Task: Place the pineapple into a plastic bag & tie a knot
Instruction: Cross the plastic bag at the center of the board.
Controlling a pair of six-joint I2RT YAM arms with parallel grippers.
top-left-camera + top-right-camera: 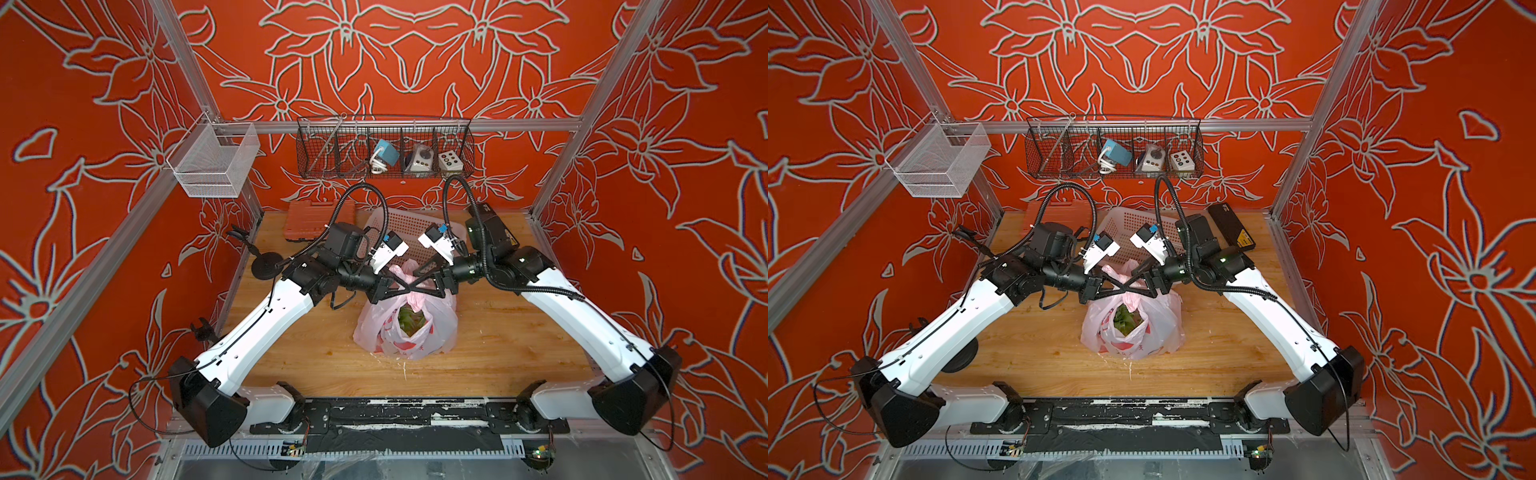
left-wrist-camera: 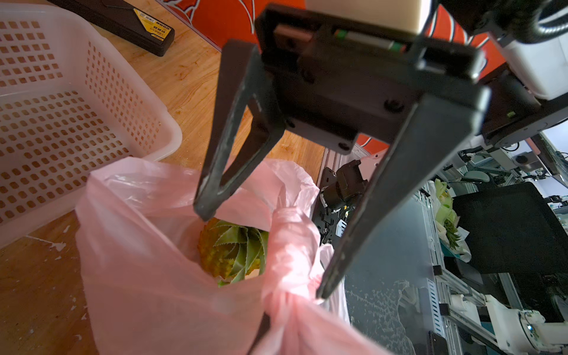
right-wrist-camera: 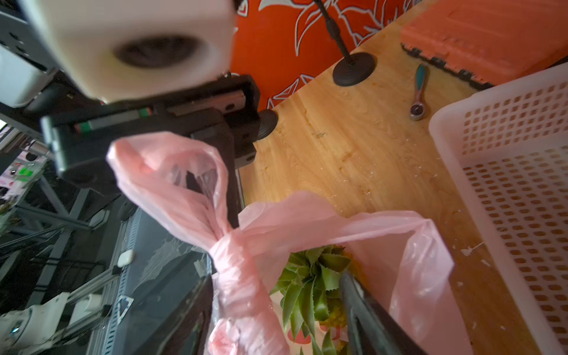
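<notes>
Left wrist: right gripper [image 2: 261,255] spread, 2 fingers [image 2: 212,184] straddling knot [image 2: 289,233]; pineapple [image 2: 227,252] in bag [image 2: 147,270] below. Left gripper [image 1: 405,286] clenched on handle beside knot.

Pink plastic bag [image 2: 147,276] holding a pineapple [image 2: 229,249], twisted handles bunched beside it, right gripper [image 2: 264,255] fingers spread wide above, white perforated basket [image 2: 61,107] on wooden table [image 2: 190,80].

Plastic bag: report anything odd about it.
The plastic bag gapes below the knot: the pineapple shows through an open mouth, so tying has not closed it. White flecks litter the table.
</notes>
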